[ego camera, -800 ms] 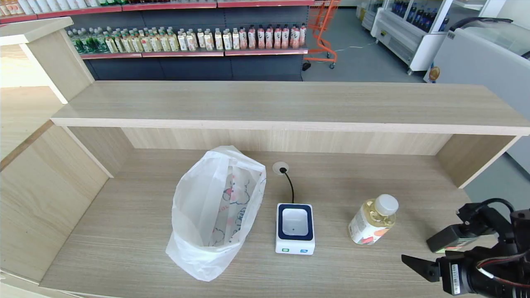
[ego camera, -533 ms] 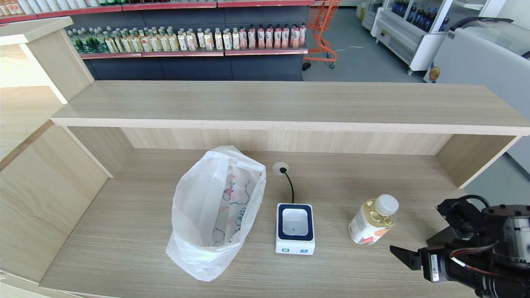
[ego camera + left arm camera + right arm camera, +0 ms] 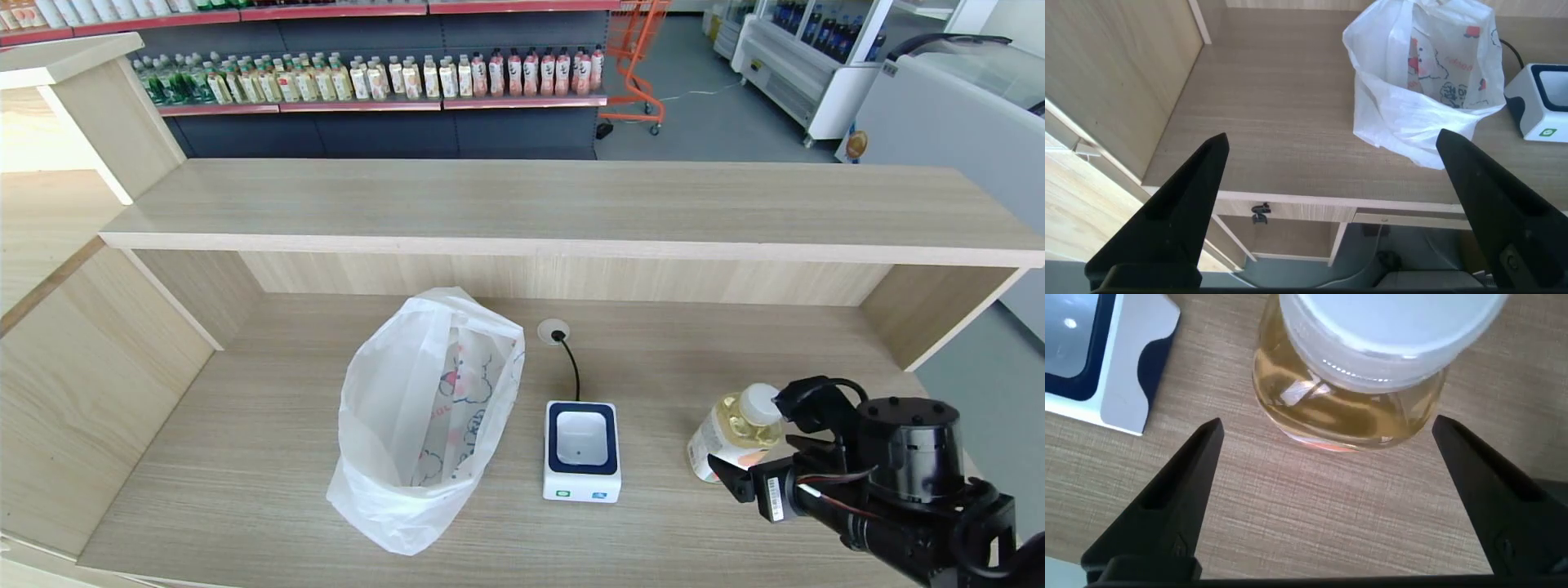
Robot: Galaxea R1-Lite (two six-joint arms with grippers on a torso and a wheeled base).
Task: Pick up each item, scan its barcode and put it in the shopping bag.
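I find the bottle standing right of the scanner, with bare worktop between them. My right pincer is spread wide astride it, not touching. The open shopping bag stands left of the scanner, and my left pincer is wide over the worktop's near edge.

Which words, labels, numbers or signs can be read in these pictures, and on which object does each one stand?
No text can be read with certainty.
On the bottle: label print too small.
On the shopping bag: a cartoon drawing, lettering blurred.
On the scanner: one green and one blue badge, symbols too small.
On the barcode sticker at the right wrist: digits too small.
On the shelf bottles: labels too far away.
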